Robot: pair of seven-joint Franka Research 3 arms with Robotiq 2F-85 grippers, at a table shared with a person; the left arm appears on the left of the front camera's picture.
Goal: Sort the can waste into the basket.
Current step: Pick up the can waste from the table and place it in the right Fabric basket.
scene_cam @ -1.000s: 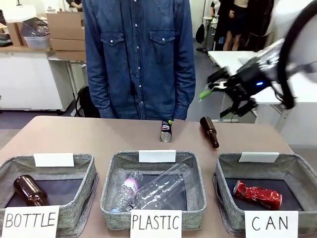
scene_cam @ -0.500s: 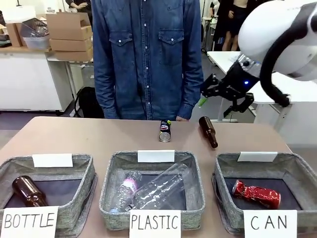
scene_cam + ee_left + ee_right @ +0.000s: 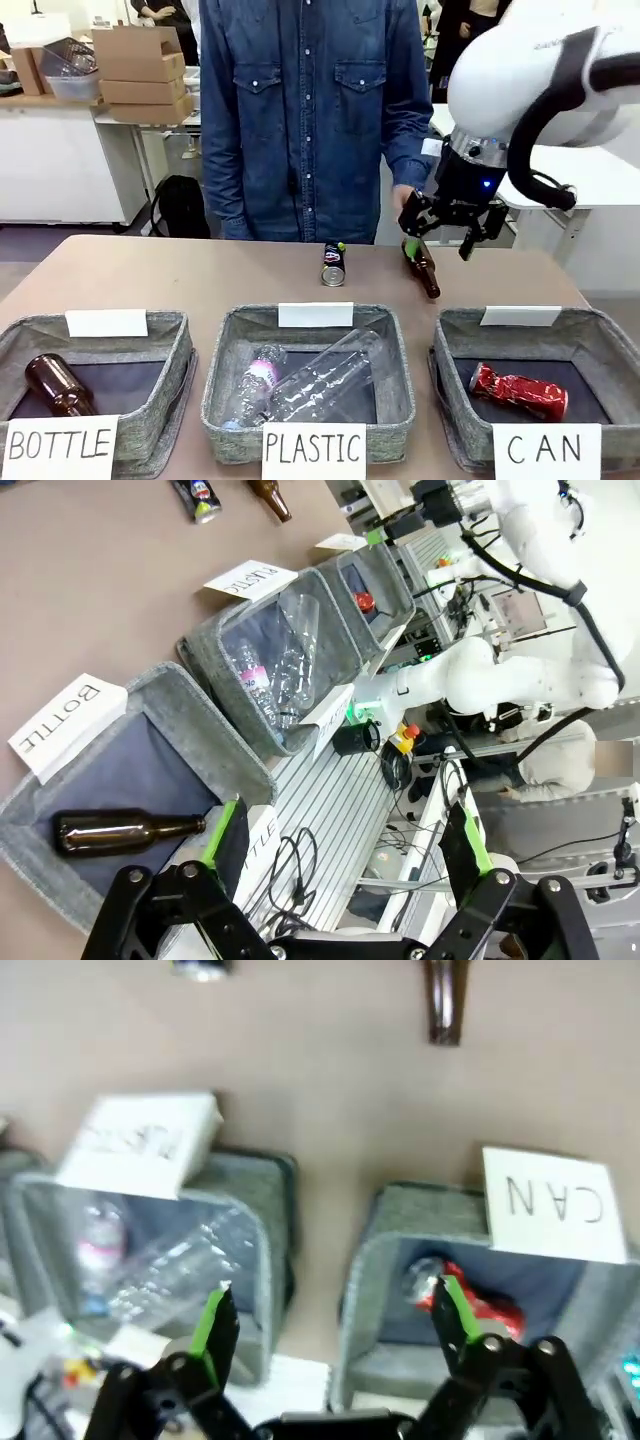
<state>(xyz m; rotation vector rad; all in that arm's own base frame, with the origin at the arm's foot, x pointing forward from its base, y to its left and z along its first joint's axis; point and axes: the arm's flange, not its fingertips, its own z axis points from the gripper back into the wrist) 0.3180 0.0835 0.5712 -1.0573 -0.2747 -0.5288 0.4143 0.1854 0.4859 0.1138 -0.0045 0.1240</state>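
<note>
Now the right hand point(image 3: 437, 238) hangs over the near part of the desk point(image 3: 150, 275), its two fingers spread apart with nothing between them. Beyond it lies a brown bottle point(image 3: 424, 267) on its side, its neck pointing toward the baskets. The black can point(image 3: 335, 265) also lies on its side, a little to the hand's left and clear of the bottle. Well below the hand and closer to the robot stands the CAN basket point(image 3: 600, 335), with the red can point(image 3: 518, 392) lying inside it on the dark base. In the right wrist view the green-padded fingers point(image 3: 215, 1325) stand wide open, and the red can shows partly behind one of them.

The left hand point(image 3: 345, 840) is likewise open and holds nothing, well above the desk. Nearest beneath it is the BOTTLE basket point(image 3: 215, 750), with a second brown bottle point(image 3: 125, 830) lying in it. Past that comes the PLASTIC basket point(image 3: 215, 650) with clear plastic bottles point(image 3: 285, 670), then the CAN basket. The brown bottle on the desk lies farthest from this hand.
</note>
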